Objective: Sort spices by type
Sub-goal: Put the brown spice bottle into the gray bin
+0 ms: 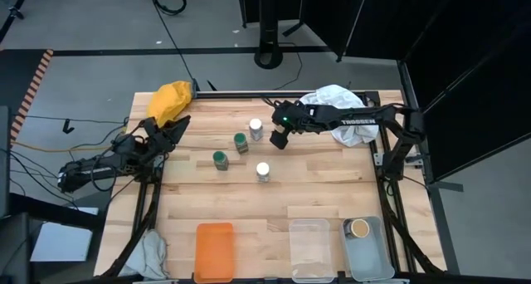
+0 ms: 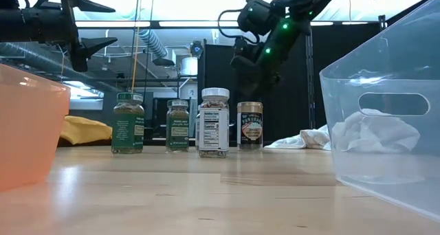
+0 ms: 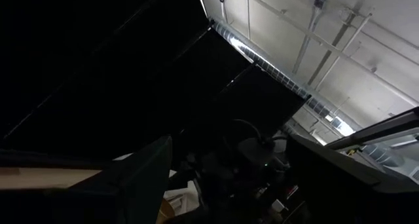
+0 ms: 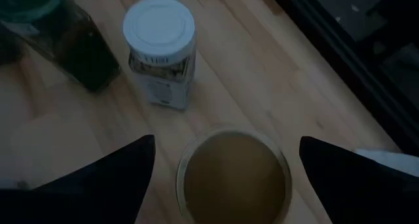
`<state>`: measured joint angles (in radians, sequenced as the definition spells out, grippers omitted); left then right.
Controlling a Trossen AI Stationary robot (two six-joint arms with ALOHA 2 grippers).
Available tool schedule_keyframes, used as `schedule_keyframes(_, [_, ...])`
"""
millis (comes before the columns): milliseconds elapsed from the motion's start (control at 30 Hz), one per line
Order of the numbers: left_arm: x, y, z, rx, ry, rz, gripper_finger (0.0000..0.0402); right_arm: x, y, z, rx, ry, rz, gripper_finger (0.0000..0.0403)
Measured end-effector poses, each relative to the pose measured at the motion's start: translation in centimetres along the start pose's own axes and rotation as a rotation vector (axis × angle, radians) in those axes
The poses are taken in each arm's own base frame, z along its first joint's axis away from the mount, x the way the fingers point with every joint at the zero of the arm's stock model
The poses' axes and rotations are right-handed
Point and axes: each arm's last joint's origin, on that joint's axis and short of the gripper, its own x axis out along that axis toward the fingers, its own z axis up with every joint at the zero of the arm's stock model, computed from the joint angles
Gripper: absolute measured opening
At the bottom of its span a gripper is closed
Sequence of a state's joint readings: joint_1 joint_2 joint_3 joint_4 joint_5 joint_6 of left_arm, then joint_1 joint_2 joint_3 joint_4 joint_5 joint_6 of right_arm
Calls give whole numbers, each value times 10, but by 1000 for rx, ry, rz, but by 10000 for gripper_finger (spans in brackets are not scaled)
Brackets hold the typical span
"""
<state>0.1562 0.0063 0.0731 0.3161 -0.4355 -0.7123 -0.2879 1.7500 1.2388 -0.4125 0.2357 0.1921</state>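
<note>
Four jars stand upright on the table's far half: a white-lidded jar (image 1: 255, 128), two green-lidded jars (image 1: 241, 143) (image 1: 220, 159), and another white-lidded jar (image 1: 263, 172). A tan-brown-lidded jar (image 4: 232, 178) stands beside the far white one, hidden under the arm in the high view. My right gripper (image 4: 226, 145) hangs open above it with a finger on either side, and the low view shows the gripper (image 2: 254, 60) well clear of the jar (image 2: 249, 125). A second tan-lidded jar (image 1: 359, 227) stands in the grey tray (image 1: 365, 255). My left gripper (image 1: 181, 124) waits open at the table's left edge.
An orange tray (image 1: 215, 251) and a clear tray (image 1: 309, 249) sit along the near edge beside the grey one. A yellow cloth (image 1: 170, 101) lies at the far left corner and a white cloth (image 1: 340, 110) at the far right. Bare wood lies between the jars and the trays.
</note>
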Motion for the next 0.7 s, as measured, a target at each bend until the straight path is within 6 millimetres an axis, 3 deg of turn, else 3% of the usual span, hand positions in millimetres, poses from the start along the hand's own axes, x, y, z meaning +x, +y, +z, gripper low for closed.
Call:
schedule_keyframes(533, [0,0,0,-1,2,-3,305,23,-1,-12,31,103,12,370])
schedule_keyframes(700, [0,0,0,0,3,-3,305,26,-5,-16,66,142,-15,331])
